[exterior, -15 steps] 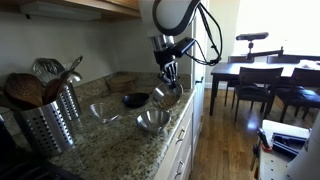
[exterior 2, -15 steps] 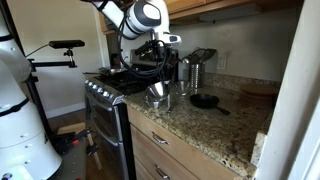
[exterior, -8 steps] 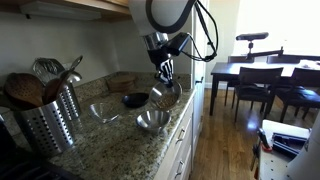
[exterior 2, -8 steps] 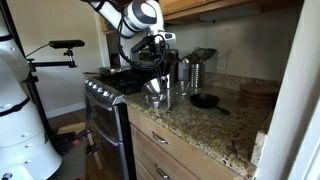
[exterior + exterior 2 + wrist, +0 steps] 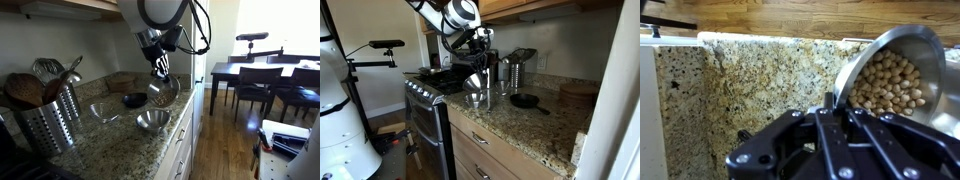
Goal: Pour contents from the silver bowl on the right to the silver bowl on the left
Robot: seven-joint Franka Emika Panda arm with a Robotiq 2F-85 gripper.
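My gripper (image 5: 830,102) is shut on the rim of a silver bowl (image 5: 890,70) full of chickpeas (image 5: 885,82), which shows tilted at the right of the wrist view. In both exterior views the held bowl (image 5: 164,92) (image 5: 475,84) hangs tilted above the granite counter, under the gripper (image 5: 159,74) (image 5: 477,71). A second silver bowl (image 5: 152,120) rests on the counter near its front edge, just below and beside the held one. A clear glass bowl (image 5: 103,112) sits further along the counter toward the utensil holder.
A small black skillet (image 5: 135,99) (image 5: 524,101) sits near the wall. A perforated metal holder (image 5: 50,122) full of utensils stands at one end of the counter (image 5: 115,140). A stove (image 5: 425,85) adjoins the counter. A dining table and chairs (image 5: 262,80) stand beyond.
The arm has lifted the chickpea bowl slightly and shifted it along the counter, tilting it more. The gripper has stayed shut on the rim.
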